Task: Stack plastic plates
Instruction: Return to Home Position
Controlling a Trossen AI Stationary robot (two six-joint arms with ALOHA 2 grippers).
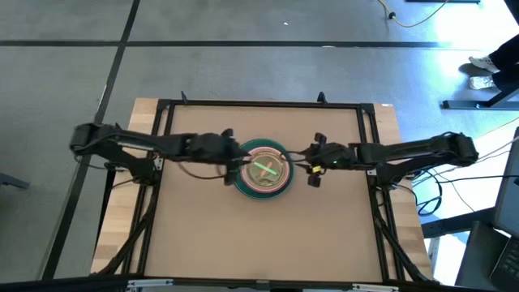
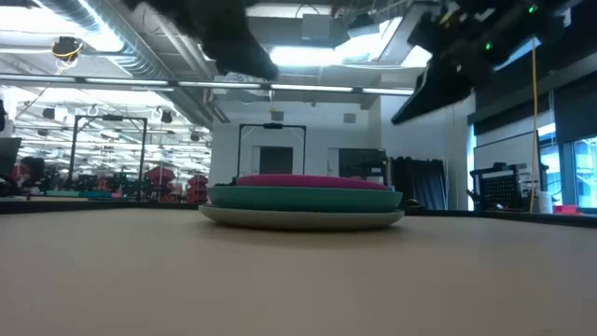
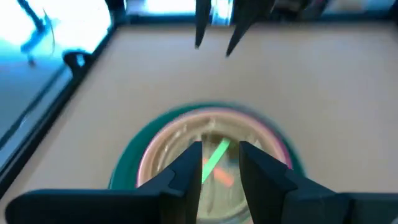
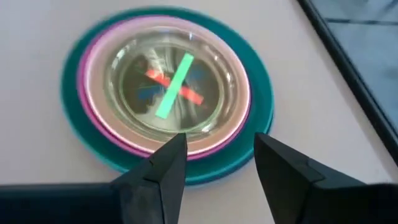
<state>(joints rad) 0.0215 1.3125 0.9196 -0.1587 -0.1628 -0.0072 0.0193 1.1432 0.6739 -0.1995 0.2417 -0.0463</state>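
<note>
One stack of plastic plates (image 1: 263,169) sits on the table's middle. In the low view the stack (image 2: 303,198) shows a pale bottom plate, a teal one and a pink one above. From above, clear small plates with green and red streaks (image 4: 174,84) lie on top. My left gripper (image 3: 221,162) hovers open above the stack's left rim, nothing between its fingers. My right gripper (image 4: 217,155) hovers open above the stack's right rim, also holding nothing. Both are raised clear of the plates.
A black metal frame (image 1: 259,104) runs around the brown tabletop. Bare table lies on the near and far sides of the stack. Cables (image 1: 422,195) hang by the right arm's base.
</note>
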